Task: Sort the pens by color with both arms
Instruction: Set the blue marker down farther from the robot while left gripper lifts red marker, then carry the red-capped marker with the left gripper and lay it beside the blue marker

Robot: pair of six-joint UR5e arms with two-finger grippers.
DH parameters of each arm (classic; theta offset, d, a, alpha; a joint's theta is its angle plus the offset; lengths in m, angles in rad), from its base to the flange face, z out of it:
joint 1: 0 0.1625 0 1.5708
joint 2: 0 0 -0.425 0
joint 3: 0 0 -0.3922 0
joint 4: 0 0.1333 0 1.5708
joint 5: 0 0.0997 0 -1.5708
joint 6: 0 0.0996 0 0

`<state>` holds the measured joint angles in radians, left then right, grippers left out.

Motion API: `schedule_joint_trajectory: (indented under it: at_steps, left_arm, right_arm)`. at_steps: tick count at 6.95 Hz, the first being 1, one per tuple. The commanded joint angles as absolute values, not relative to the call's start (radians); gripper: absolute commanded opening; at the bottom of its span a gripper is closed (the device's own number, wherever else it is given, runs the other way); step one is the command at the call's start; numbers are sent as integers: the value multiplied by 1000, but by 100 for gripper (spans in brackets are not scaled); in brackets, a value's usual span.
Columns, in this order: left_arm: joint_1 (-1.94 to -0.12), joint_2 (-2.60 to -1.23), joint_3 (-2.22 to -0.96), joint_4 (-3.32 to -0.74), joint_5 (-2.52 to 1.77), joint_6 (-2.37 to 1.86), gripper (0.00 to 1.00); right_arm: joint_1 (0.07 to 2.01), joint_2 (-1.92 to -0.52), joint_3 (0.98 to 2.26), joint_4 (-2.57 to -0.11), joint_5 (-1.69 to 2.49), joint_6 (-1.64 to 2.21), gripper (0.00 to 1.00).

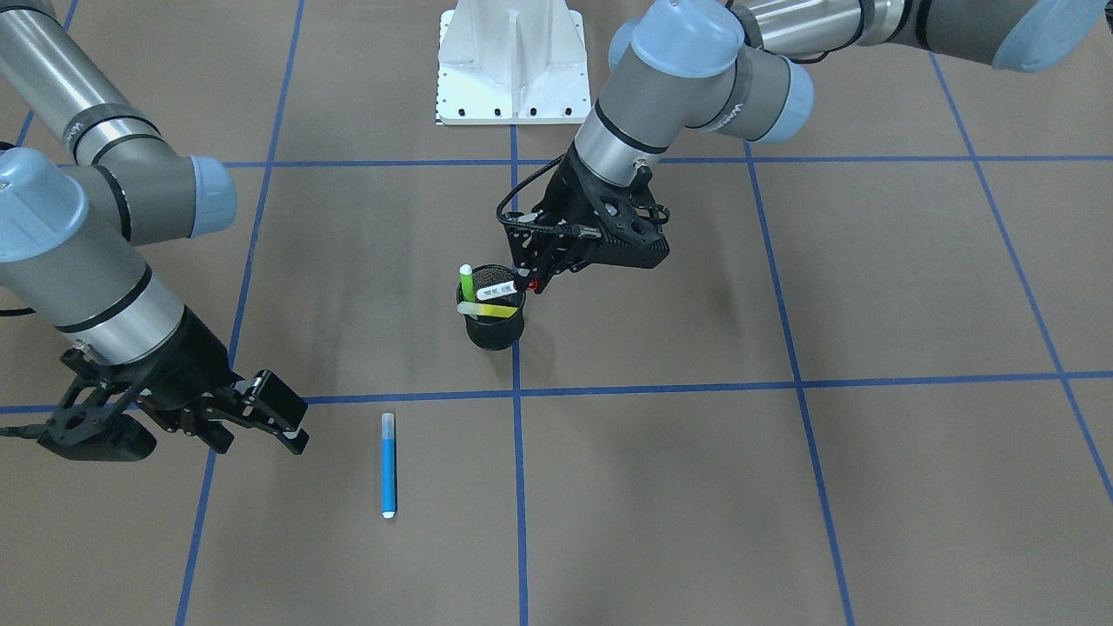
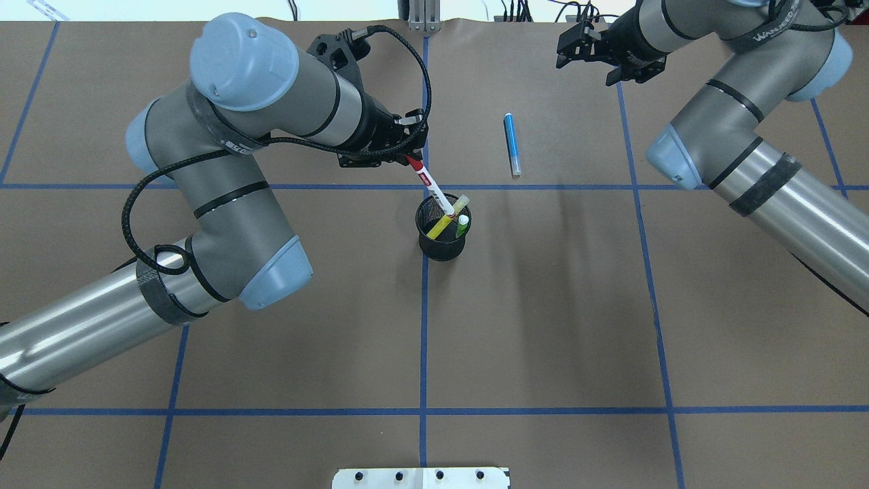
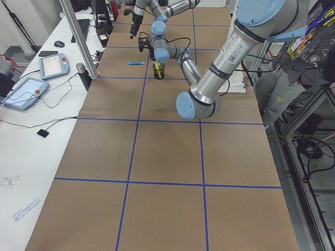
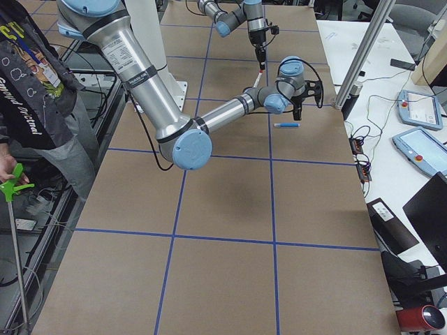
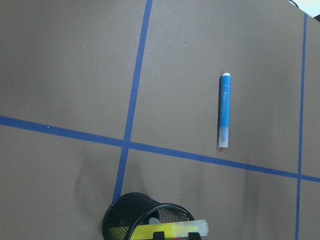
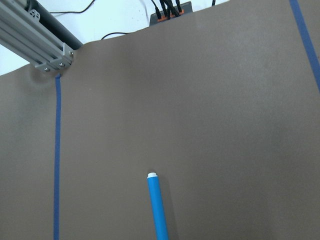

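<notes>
— Claws first. What is our left claw (image 2: 413, 156) doing?

— It is pinched tight on the red top of the white pen with the red cap (image 2: 434, 191). The pen leans over, and its low end is just above the black mesh cup (image 2: 441, 254).

— So are we taking it out?

— We think so. That looks like the step we are on: getting this pen out of the cup.

— What is still in the cup?

— The yellow pen (image 2: 445, 221) and the green pen (image 2: 462, 225). They sit right below the pen we hold. We cannot tell if they touch it.

— And our right claw (image 1: 294, 424)?

— Its fingers are spread apart and it holds nothing. It hangs over the table (image 1: 783, 522), near the blue pen (image 1: 389, 465). The blue pen lies flat on the table, well away from the cup.

— What do we need to do next?

— We think we should carry the pen away from the cup. We should go slowly, so the cup does not tip and the other two pens do not come along. Then this pen needs its own spot, apart from the blue one. The yellow and green pens are not sorted yet.
</notes>
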<state>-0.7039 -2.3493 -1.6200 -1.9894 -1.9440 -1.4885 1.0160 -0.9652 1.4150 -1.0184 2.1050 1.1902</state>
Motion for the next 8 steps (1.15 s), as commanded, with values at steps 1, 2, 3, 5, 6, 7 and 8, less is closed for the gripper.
schedule_joint_trajectory:
  at_steps: [1,2,3,5,6,7,8]
  left_arm:
    - [-727,-2388,-1623,-1993,-1803,-1493,0]
    - [-724,-2402,-1617,-1993,-1714,-1497,0]
    - [-709,-2416,-1596,-1996,-1590,-1553,0]
    - [-570,-2494,-1472,-2049,-1223,-1622,0]
    - [-496,-2534,-1389,-2086,-1034,-1655,0]
    - [-433,-2534,-1356,-2092,-868,-1687,0]
    - [-413,-2540,-1336,-2092,-800,-1700,0]
  right_arm:
    - [1081,-968,1407,-1049,2170,1131,100]
    - [1110,-971,1408,-1145,2169,1026,100]
    - [1130,-968,1410,-1293,2168,999,100]
    - [1128,-965,1416,-1399,2158,997,100]
    - [1124,-965,1414,-1399,2157,994,100]
    - [1123,-969,1416,-1397,2157,996,100]
    - [1120,-968,1416,-1397,2157,996,100]
